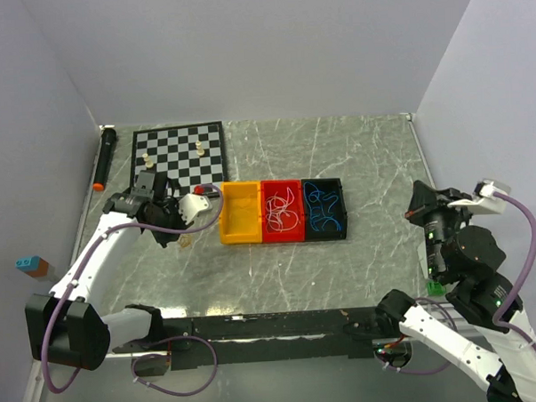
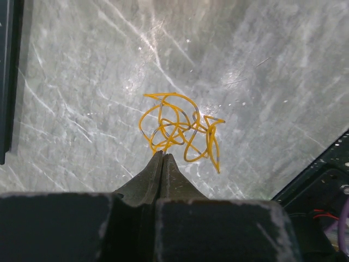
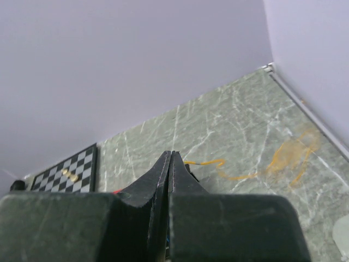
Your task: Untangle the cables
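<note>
Sprawling without clear axis just ahead of the left gripper (image 2: 163,155), jaws closed: thin yellow-orange wire tangle (image 2: 180,129), grey marble tabletop (image 2: 71,71), lilac walls (image 3: 109,65); right gripper (image 3: 170,154) jaws closed.

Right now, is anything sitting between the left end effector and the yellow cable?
Nothing visible. The yellow cable sits directly ahead of the shut left end effector, its nearest loop reaching the tips, with only the table showing around it. Whether a strand is pinched, I can't tell.

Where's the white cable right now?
Top view, centre: the white cable lies in the red tray, between the yellow tray on the left and the black tray.
</note>
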Tool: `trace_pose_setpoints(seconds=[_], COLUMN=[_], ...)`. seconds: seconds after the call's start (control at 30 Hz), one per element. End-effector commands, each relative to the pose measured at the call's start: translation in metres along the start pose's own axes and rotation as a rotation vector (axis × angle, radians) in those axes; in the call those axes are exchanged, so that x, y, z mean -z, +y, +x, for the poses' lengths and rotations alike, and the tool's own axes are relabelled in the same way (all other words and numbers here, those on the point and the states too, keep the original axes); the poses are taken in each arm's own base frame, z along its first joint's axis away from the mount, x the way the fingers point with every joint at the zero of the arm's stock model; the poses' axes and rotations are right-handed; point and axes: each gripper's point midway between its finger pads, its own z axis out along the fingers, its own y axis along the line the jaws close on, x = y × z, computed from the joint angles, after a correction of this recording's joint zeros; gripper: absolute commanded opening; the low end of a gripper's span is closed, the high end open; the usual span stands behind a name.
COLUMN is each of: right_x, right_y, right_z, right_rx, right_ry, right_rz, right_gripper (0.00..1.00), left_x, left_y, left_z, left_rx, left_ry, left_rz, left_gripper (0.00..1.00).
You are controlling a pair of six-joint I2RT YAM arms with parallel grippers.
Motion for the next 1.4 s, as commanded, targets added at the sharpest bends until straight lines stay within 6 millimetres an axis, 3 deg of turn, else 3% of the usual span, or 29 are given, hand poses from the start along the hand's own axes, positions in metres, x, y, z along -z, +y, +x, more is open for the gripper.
trace_pose_setpoints(seconds=[0.0, 0.2, 0.33, 0.47, 0.7, 0.93, 1.37], right_x=[-0.005, -0.013, -0.017, -0.023, -0.026, -0.026, -0.044], right_y=[0.033, 0.085, 0.130, 0.177, 0.237, 0.270, 0.294], right_z=[0.002, 0.009, 0.014, 0.037, 0.061, 0.085, 0.153], right_rx=[0.025, 0.043, 0.032, 0.033, 0.032, 0.092, 0.185], right_ry=[0.029, 0.077, 0.098, 0.167, 0.235, 0.272, 0.385], right_rz=[-0.130, -0.306, -0.464, -0.613, -0.776, -0.818, -0.813], right_gripper=[0.00, 0.00, 0.00, 0.00, 0.00, 0.00, 0.00], left_x=[0.022, 0.046, 0.060, 0.078, 0.107, 0.113, 0.136], left_y=[-0.002, -0.014, -0.020, -0.026, -0.026, -0.023, -0.020], left_z=[-0.031, -0.050, -0.057, -0.073, -0.101, -0.104, -0.116], left_rx=[-0.039, -0.053, -0.065, -0.062, -0.052, -0.051, -0.070], left_ry=[-0.121, -0.184, -0.213, -0.280, -0.376, -0.387, -0.431], left_rz=[0.037, 0.103, 0.118, 0.143, 0.146, 0.130, 0.088], left_gripper=[0.01, 0.01, 0.01, 0.01, 0.01, 0.01, 0.01])
